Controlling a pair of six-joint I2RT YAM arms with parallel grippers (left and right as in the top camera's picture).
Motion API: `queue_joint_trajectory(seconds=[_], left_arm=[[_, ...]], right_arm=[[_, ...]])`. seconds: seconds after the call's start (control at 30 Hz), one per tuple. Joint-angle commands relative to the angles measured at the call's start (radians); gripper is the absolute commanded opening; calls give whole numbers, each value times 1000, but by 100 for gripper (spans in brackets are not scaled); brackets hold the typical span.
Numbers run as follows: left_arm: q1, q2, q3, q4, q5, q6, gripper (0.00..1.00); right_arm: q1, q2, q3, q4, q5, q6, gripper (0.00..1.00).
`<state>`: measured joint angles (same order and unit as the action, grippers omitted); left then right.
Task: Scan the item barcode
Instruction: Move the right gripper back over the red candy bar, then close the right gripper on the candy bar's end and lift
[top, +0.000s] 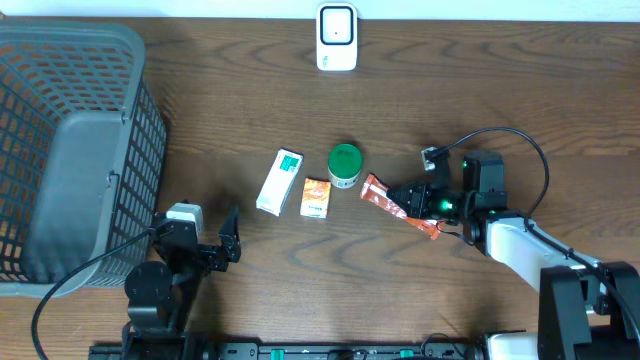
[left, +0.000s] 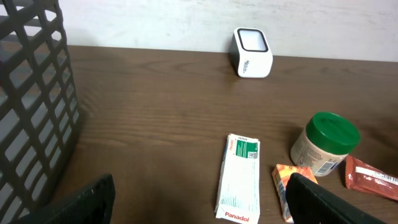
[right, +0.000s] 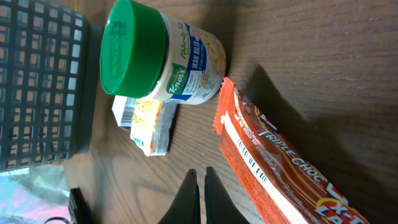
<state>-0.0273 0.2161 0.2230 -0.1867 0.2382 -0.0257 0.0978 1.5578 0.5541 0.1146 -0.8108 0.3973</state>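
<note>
Wooden table (top: 500, 90) bears gray mesh basket (top: 142, 130) and green-lidded jar (top: 345, 165).

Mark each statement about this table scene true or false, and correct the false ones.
1. The jar has a green lid. True.
2. The medicine box lies inside the basket. False: the Panadol box lies on the table, outside the basket.
3. The left gripper is open and holds nothing. True.
4. The white device stands between the other items. False: the scanner stands alone at the table's far edge, apart from them.
5. The right gripper is wide open. False: the right gripper is shut, beside the chocolate bar.
</note>
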Motion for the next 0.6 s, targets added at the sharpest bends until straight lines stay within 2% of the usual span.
queue_joint_trajectory(seconds=[0.0, 0.4, 0.57], left_arm=[[3, -3, -3, 0, 12, -2, 87], [3, -3, -3, 0, 12, -2, 87], [3, -3, -3, 0, 12, -2, 86]], right_arm=[[-5, 39, 6, 16, -32, -10, 1], [-5, 354, 6, 225, 91, 24, 1], [-1, 352, 6, 230, 84, 3, 1]])
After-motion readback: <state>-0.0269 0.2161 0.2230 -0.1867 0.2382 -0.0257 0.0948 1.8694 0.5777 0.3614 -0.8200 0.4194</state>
